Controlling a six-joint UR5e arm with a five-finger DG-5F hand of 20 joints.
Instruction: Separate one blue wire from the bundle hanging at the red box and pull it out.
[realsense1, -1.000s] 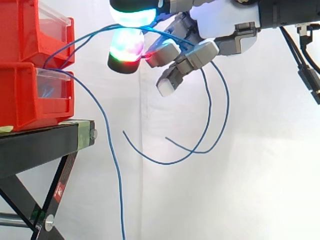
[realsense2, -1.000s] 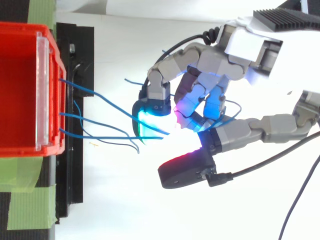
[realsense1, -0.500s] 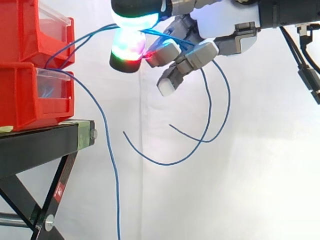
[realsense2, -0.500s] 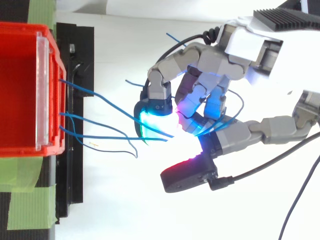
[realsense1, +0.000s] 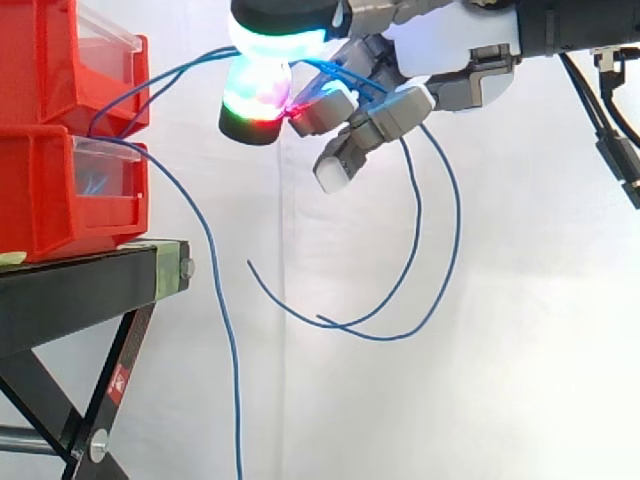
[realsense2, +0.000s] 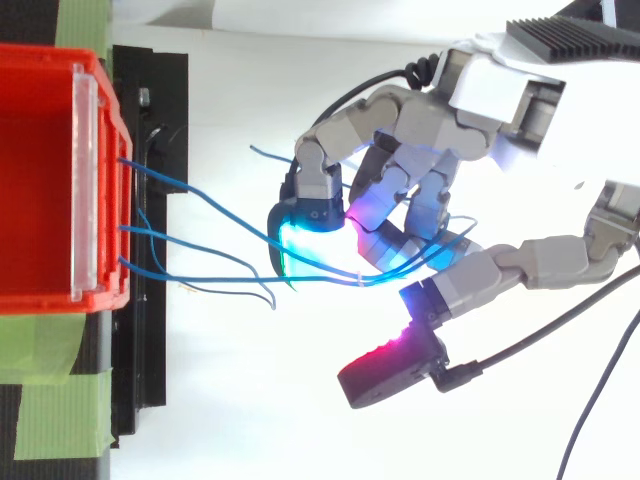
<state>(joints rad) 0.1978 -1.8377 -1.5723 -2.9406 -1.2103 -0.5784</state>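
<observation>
The red boxes (realsense1: 70, 130) sat at the left of the frame on the black stand (realsense1: 80, 290). Your robot hand (realsense1: 440, 50) was at the top, right of the middle, its fingers curled round the blue wires (realsense1: 236, 400). To do this well, I think you needed to pinch just one wire, let the others slip free, then pull slowly away from the boxes. The wires were thin and bendy, with loose loops hanging below the robot hand.

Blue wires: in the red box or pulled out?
In: the blue wires run from the red box to the hand, curled round them.
</observation>
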